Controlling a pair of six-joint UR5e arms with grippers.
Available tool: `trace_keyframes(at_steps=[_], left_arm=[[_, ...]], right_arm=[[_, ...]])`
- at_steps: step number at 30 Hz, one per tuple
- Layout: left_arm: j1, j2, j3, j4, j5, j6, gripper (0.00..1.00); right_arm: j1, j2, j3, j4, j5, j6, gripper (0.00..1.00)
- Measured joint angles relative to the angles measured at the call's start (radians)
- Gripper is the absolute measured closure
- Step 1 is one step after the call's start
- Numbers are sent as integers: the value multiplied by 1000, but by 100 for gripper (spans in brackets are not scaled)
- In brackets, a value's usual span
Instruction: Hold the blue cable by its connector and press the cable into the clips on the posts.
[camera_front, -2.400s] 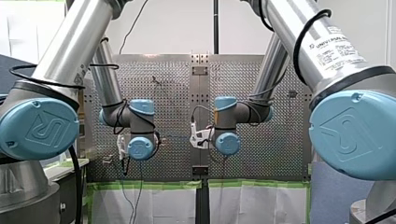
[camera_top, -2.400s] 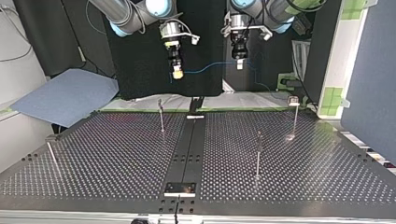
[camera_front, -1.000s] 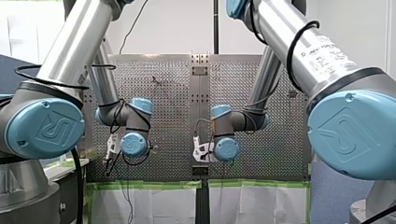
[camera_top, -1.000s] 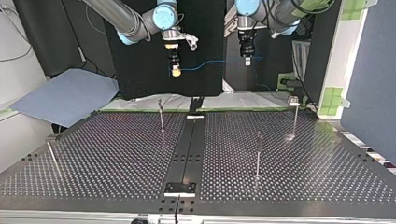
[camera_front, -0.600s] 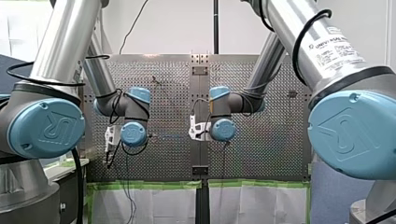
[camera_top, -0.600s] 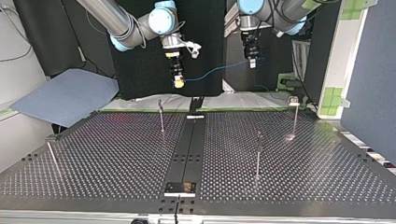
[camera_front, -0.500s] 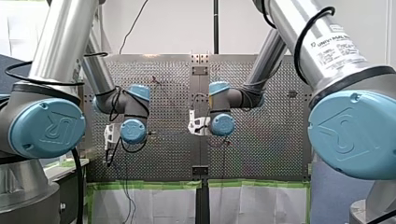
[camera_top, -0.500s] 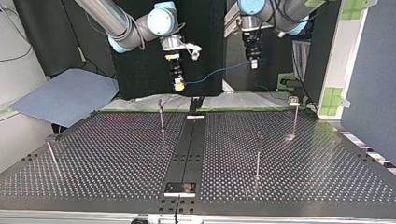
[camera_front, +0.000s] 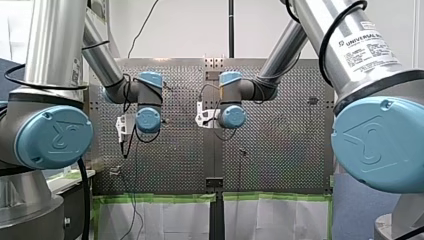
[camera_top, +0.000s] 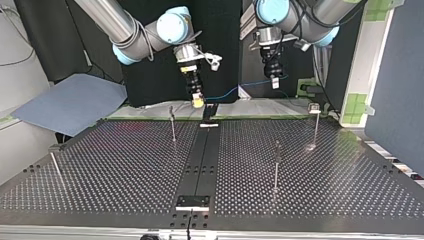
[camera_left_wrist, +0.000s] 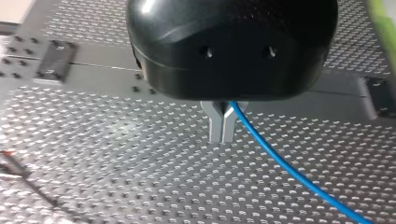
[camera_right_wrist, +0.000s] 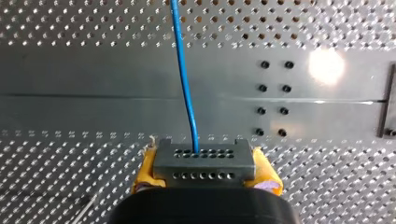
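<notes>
Looking along the right wrist, you see the right gripper (camera_right_wrist: 204, 173) clamped on the grey connector (camera_right_wrist: 204, 161), with yellow pads (camera_right_wrist: 145, 168) on either side. The blue cable (camera_right_wrist: 183, 74) leaves the connector and runs ahead over the perforated table (camera_right_wrist: 70, 196). Left gripper (camera_left_wrist: 222, 137): metal fingers (camera_left_wrist: 215, 123) pinched narrow on the cable. Top view: the cable hangs in the air between both grippers, near the table's far edge, not touching the posts (camera_top: 276, 165).

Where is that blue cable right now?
In the top view the blue cable hangs in the air over the table, strung between my right hand at the left and my left hand at the right.
</notes>
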Motion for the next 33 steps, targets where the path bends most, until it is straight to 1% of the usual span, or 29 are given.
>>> trace_keyframes(at_steps=[7, 13, 16, 20, 22, 26, 30, 33], left_arm=[[11, 61, 61, -62, 1, -5, 100], [27, 113, 116, -118, 10, -9, 100], [35, 138, 132, -148, 14, -10, 100], [47, 176, 144, -187, 18, -11, 100], [51, 180, 151, -201, 26, -10, 100], [58, 164, 164, -229, 52, 1, 100], [68, 178, 170, -226, 50, 4, 100], [77, 180, 188, -233, 51, 8, 100]], right_arm=[[6, 0, -50, 39, -19, -4, 100], [12, -1, -109, 96, -21, -25, 100], [15, -2, -140, 126, -20, -27, 100], [18, -3, -177, 151, -18, -32, 100], [21, -3, -195, 162, -17, -34, 100], [26, -3, -227, 175, -17, -32, 100], [31, -3, -258, 186, -17, -29, 100], [34, -3, -279, 193, -17, -27, 100]])
